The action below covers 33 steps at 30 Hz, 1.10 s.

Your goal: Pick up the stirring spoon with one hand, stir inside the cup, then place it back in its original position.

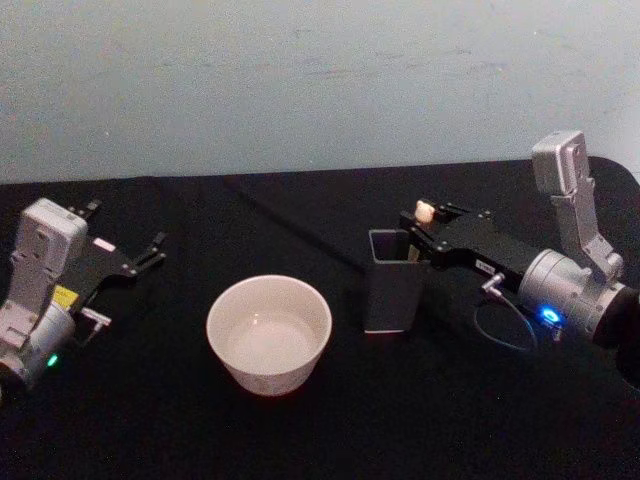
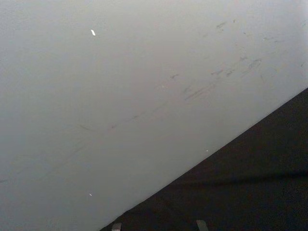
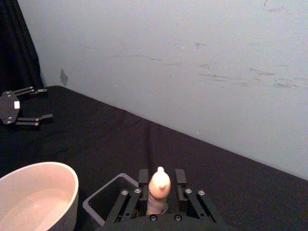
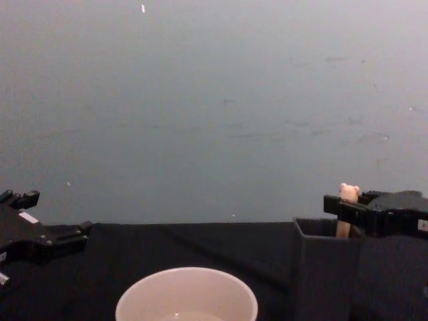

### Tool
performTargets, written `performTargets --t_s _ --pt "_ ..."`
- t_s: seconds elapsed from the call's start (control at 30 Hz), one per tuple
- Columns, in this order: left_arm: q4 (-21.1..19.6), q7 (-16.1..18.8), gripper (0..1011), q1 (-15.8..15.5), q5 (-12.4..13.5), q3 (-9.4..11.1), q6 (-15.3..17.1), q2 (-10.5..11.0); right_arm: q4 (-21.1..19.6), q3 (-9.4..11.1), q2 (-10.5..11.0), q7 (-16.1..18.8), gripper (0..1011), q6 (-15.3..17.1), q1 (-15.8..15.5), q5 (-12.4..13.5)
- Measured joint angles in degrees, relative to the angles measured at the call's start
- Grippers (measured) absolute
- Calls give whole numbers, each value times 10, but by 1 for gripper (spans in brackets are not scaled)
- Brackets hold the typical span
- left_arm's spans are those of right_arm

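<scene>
While spoon (image 3: 159, 185) sits in holder (image 1: 392, 290) | right gripper (image 3: 161, 174) straddles it, seemingly loose

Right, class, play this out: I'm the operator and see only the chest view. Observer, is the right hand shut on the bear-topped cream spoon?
Observer: Not yet. In the right wrist view the right hand is open. Its fingers flank the slim cream stirring spoon with the bear head, with a thin gap on each side.
Operator: Do the two containers touch?
Observer: No. The head view shows the wide round cream-white cup standing apart from the tall dark grey square holder, on the holder's left.
Operator: And the other arm?
Observer: The left hand is open at the far left, with bare black table between it and the cup.
</scene>
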Motion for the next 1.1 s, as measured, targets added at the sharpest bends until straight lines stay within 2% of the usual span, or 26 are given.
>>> performTargets --t_s 0.03,0.1,0.2,0.83,1.1 --pt "0 0 1001 0 0 0 0 0 0 0 0 0 345 0 0 0" --pt "0 0 1002 0 0 0 0 0 0 0 0 0 247 0 0 0" --pt "0 0 1001 0 0 0 0 0 0 0 0 0 214 0 0 0" --pt "0 0 1001 0 0 0 0 0 0 0 0 1 214 0 0 0" --pt "0 0 1001 0 0 0 0 0 -7 4 7 10 214 11 1 17"
